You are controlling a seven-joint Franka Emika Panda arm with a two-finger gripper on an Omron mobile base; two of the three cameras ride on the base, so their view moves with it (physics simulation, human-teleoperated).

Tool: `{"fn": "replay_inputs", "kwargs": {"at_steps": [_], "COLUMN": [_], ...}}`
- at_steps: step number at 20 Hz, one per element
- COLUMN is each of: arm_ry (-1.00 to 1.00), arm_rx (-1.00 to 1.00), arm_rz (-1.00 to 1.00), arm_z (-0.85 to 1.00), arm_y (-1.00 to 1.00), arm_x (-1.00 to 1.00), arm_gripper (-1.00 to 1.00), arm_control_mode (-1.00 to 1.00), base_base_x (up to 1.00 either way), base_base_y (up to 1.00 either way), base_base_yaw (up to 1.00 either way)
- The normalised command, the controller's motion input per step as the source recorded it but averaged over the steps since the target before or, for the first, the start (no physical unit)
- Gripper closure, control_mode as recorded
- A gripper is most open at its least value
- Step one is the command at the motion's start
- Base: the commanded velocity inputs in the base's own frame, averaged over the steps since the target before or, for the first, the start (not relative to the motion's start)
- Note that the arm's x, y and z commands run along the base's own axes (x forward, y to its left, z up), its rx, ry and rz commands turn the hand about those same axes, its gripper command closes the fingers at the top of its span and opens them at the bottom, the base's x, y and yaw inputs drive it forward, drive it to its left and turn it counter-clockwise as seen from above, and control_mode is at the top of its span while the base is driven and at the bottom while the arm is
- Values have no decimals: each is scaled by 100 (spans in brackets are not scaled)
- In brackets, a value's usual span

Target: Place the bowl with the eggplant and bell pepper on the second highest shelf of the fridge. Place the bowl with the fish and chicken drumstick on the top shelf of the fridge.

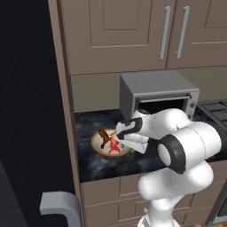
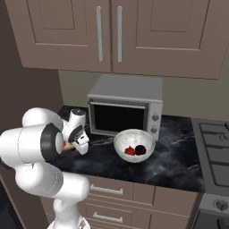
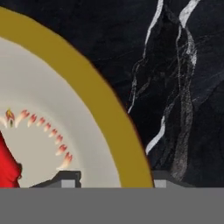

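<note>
The bowl with the fish and chicken drumstick [image 1: 96, 142] is a shallow cream bowl with a gold rim, resting on the dark marble counter left of the microwave. A brown drumstick [image 1: 104, 135] and a red fish [image 1: 114, 146] lie in it. My gripper [image 1: 119, 139] reaches down over its right edge. In the hand view the gold rim [image 3: 87, 74] passes between the two fingertips of the gripper [image 3: 114, 177], and the jaws stand apart astride it. The white bowl [image 2: 121, 139] with a red bell pepper [image 2: 129, 150] and a dark eggplant [image 2: 140, 150] stands in front of the microwave.
A grey microwave [image 1: 159, 91] stands at the back of the counter, with wall cabinets [image 1: 133, 31] above. A stove [image 2: 214, 147] borders the counter on the right. A tall wooden panel [image 1: 66, 111] and a dark space lie to the left, with a grey handle [image 1: 57, 205] low down.
</note>
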Motion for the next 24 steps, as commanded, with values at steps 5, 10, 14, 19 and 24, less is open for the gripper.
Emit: {"fn": "replay_inputs", "kwargs": {"at_steps": [5,10,14,19,24], "arm_ry": [-3,-13,-14,-17,-24], "arm_rx": [0,0,7,13,18], "arm_rz": [0,-6,-21,-25,-19], "arm_z": [13,48,68,91,100], "arm_y": [0,0,-8,-18,-38], "arm_x": [-7,-60,-100,-100,-100], "arm_gripper": [100,100,100,100,100], "arm_control_mode": [-100,-100,-100,-100,-100], "base_base_x": [0,0,0,0,0], "base_base_y": [0,0,0,0,0], "base_base_yaw": [0,0,0,0,0]}}
